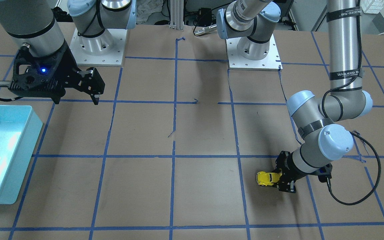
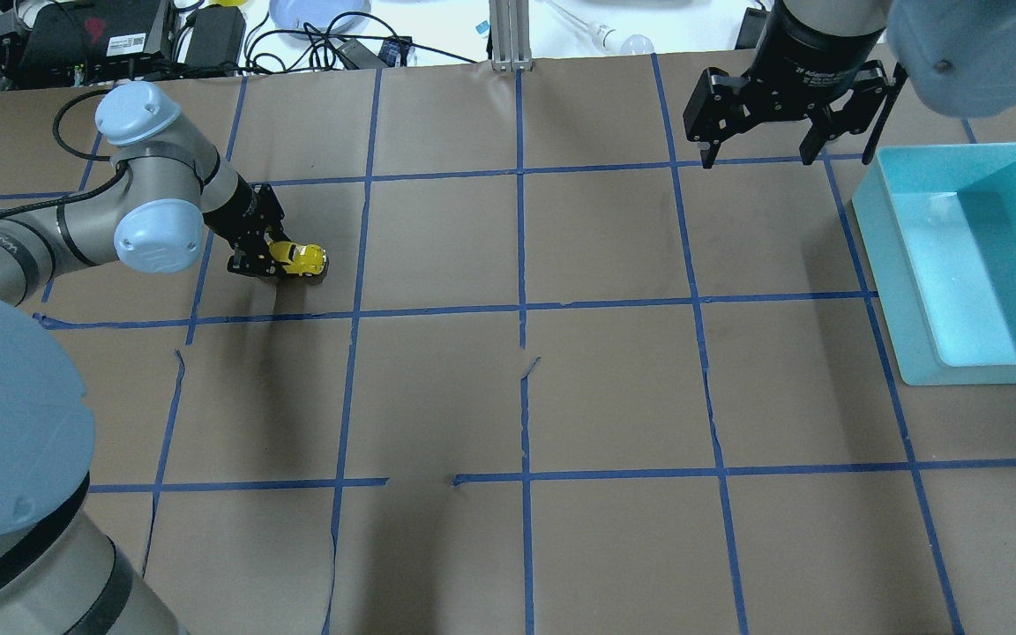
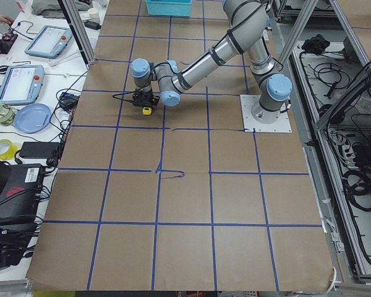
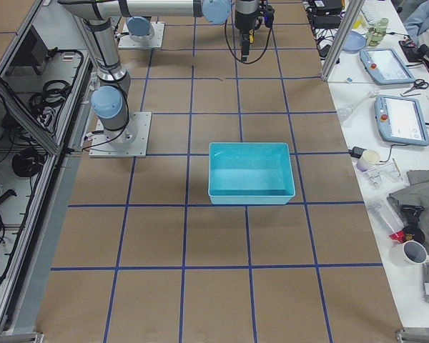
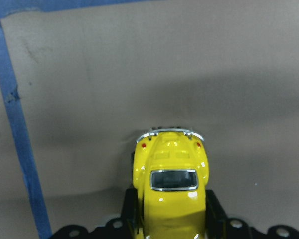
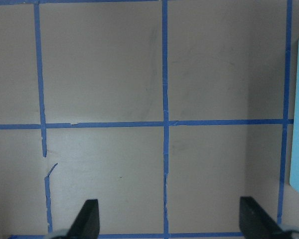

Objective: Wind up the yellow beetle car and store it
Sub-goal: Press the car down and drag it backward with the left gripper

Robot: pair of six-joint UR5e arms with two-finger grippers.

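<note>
**Beetle car pinched low on my left, bin waiting far on my right**

The brown worktop (image 2: 614, 379) with its blue tape grid takes most of my overhead view. On it, at the robot's right side, stands the turquoise bin (image 2: 993, 373), open at the top. I judge it is the place where the toy must be stored.

The left arm (image 2: 76, 229) reaches out and bends down low, so the left tool (image 2: 272, 257) points almost straight down just above the paper. It is pinching the yellow beetle car (image 2: 299, 258) by its two sides, and one end of the car sticks out in front of the fingers. The car sits in a grid square on the robot's left, well apart from the bin. Whether the wheels touch the paper I cannot tell, but they are turned down towards it. I think this low grip is chosen so that I can drag the car along the surface to wind its spring.

The right tool (image 2: 759, 145) hovers with its fingers spread wide and nothing between them, near the bin's far corner.
</note>
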